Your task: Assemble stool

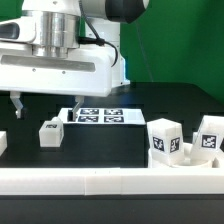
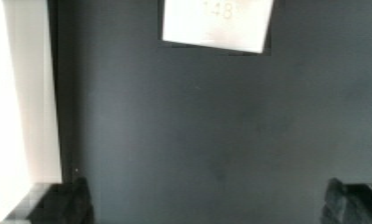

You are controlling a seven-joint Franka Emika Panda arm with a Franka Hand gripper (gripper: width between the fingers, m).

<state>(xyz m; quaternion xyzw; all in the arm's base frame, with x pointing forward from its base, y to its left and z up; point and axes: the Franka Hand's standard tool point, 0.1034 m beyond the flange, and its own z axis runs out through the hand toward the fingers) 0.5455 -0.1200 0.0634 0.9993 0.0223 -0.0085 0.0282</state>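
Three short white stool legs with black-and-white tags are in the exterior view: one (image 1: pixel 50 132) on the black table in front of the marker board and two (image 1: pixel 165 138) (image 1: pixel 210 135) standing in the round seat at the exterior view's right. The round seat is partly in view. My gripper (image 1: pixel 18 104) hangs above the table at the exterior view's left, with two light fingers showing. In the wrist view my gripper (image 2: pixel 204 205) is open and empty, its fingers (image 2: pixel 58 203) wide apart over bare table. A blurred white piece (image 2: pixel 218 25) lies well ahead of it.
The marker board (image 1: pixel 100 115) lies flat behind the near leg. The long white border rail (image 1: pixel 110 178) runs along the front. A white part (image 1: pixel 2 142) is cut off at the exterior view's left edge. A white strip (image 2: pixel 14 100) borders the wrist view.
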